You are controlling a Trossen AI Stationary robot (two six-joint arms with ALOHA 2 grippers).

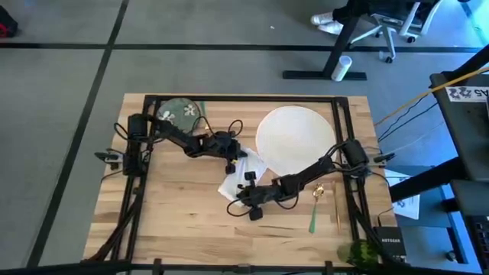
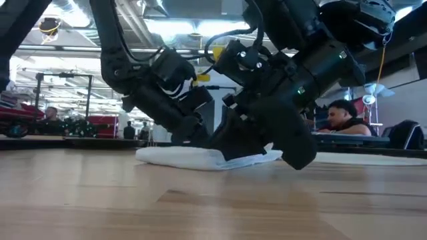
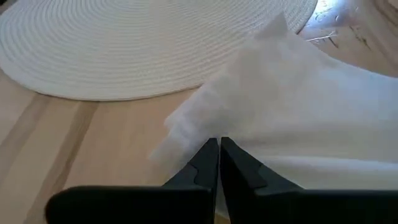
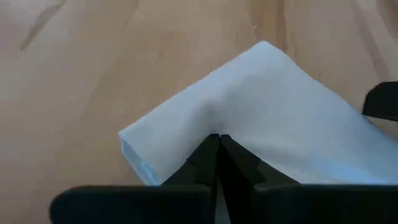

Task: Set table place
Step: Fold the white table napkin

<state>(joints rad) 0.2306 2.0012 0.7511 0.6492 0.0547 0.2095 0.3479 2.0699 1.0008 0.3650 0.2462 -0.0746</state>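
At table centre, both arms meet over the cloth.
Napkin (image 1: 243, 174): white, on the table (image 1: 176, 214), just left of the plate (image 1: 294, 141).
Left gripper (image 3: 219, 144): fingers pinched together on the napkin's far edge.
Right gripper (image 4: 219, 138): fingers pinched together on its near edge.
Green dish (image 1: 180, 113): far left corner.
Cutlery (image 1: 315, 206): near right.

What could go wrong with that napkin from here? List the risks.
1. Both grippers, left and right, are pinched shut on the white napkin; pulling apart could tear or crumple it.
2. The napkin lies against the round white mat, so dragging it may shift the mat.
3. The two arms crowd together mid-table; they might collide.
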